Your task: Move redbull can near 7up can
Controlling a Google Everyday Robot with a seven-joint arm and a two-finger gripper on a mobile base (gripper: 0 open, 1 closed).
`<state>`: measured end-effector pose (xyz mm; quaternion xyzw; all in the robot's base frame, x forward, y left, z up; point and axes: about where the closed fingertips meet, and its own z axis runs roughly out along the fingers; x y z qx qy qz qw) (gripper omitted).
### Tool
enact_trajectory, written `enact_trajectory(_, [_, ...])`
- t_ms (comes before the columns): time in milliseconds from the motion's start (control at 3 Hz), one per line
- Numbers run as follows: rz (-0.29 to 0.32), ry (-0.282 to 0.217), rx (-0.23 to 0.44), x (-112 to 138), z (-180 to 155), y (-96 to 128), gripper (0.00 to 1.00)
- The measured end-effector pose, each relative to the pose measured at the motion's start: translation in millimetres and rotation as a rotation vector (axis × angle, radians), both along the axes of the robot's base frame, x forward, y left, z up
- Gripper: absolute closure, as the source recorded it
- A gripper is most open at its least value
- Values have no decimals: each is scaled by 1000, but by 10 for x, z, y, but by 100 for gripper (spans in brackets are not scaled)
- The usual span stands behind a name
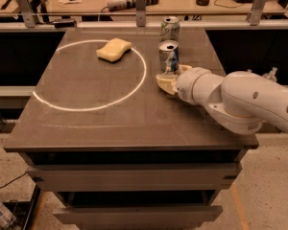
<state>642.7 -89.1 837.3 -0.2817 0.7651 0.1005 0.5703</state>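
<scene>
While the white arm [240,97] reaches in over the bench's right edge, its gripper [172,74] sits low on the bench top [86,128], right of the middle and in the far half. It is closed around the bottom of the redbull can [168,55]. The pale fingers [164,82] flank the can's base at a narrow spread, no wider than the can, and appear to touch it on both sides. One finger shows in front and to the left of the can, and the other is partly hidden behind it on the right. The redbull can stands upright with its silver top showing, and its base looks to rest on or just above the bench surface; which of the two cannot be told. The 7up can [170,28] stands upright near the bench's far edge, toward the far right corner. It is directly beyond the redbull can and near it, with a small gap between the two, so they do not touch. A yellow sponge [114,49] lies flat toward the far edge, left of the cans and well apart from them. It is inside a white circle [86,108] marked across the left and middle of the bench. The gripper is just outside that circle's right side.
</scene>
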Motion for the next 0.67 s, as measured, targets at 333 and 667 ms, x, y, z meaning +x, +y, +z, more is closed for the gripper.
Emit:
enact_trajectory(333, [0,0,0,1,7,1,100])
enact_trajectory(667, [0,-1,0,1,9,1,100])
